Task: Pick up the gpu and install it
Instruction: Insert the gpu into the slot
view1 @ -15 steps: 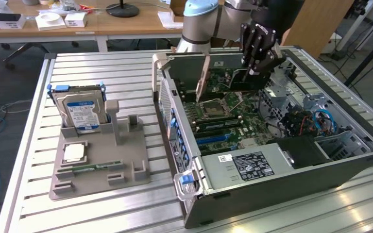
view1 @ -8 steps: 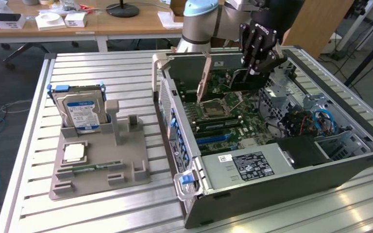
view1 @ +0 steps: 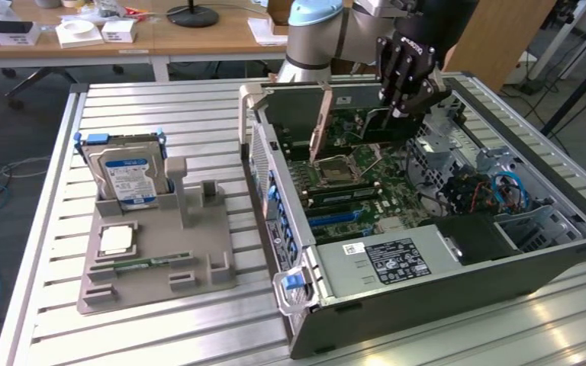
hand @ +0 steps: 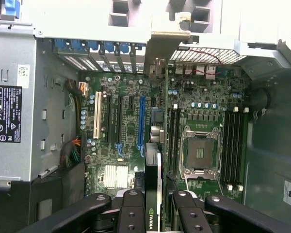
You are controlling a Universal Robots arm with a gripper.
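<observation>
Two fingers of the gripper are closed on the gpu, which sits edge-on between them (NVIDIA logo visible), held upright over the motherboard inside the open computer case.

You can reach into the case only from above, since its walls close every side. Over the motherboard there is open room between the power supply and the CPU socket. There the gpu hangs edge-on, clamped in the gripper. The rear wall bounds the slot ends. Cables crowd the corner at the exterior view's right.
</observation>
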